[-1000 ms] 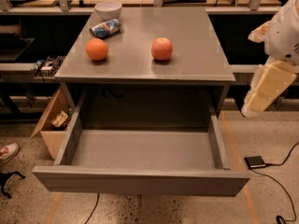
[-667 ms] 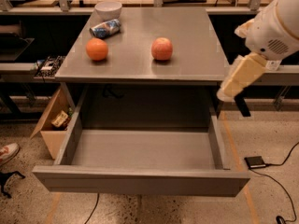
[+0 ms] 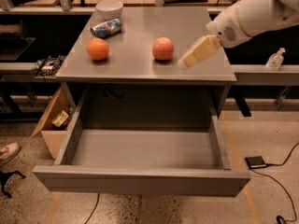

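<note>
My gripper hangs over the right part of the grey tabletop, at the end of the white arm that reaches in from the upper right. Its cream tip points down and left, just right of a reddish apple, a short gap away. An orange lies further left on the same top. Behind it are a blue and white drink can and a white bowl. Nothing is seen in the gripper.
Below the top, a wide grey drawer is pulled out, its inside bare. A cardboard box stands at the left, a shoe on the floor. A clear pump bottle sits on the right shelf; a black pad with cable lies on the floor.
The arm has swung left from beside the table's right edge to over the tabletop, bringing the gripper close to the apple. The fruit and drawer have not moved.
</note>
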You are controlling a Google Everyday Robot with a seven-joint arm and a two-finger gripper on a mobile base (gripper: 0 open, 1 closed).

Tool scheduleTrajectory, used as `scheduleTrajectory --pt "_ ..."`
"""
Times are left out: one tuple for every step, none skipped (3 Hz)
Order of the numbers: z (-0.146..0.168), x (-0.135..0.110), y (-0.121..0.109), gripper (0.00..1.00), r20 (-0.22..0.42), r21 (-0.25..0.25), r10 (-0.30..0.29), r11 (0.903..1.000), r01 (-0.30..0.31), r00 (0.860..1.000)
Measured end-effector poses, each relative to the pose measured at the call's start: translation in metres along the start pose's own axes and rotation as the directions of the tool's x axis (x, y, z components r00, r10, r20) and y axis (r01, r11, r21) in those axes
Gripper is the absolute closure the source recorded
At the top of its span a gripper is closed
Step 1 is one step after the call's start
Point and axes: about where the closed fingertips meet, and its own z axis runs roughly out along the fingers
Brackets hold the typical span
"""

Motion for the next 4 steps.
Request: scheduleTrajectory --pt "0.045 -0.031 -0.023 0.00 0.050 -0.024 0.137 0.9904 -0.136 0.989" --pt "0.045 -0.031 -0.023 0.00 0.049 -0.024 0.135 0.9907 -0.134 0.990" --pt "0.060 -0.027 -0.030 0.00 0.082 -0.017 0.138 0.9904 -0.137 0.987" --pt "0.084 -0.022 -0.048 0.00 0.139 -0.016 0.139 0.9903 -0.138 0.980"
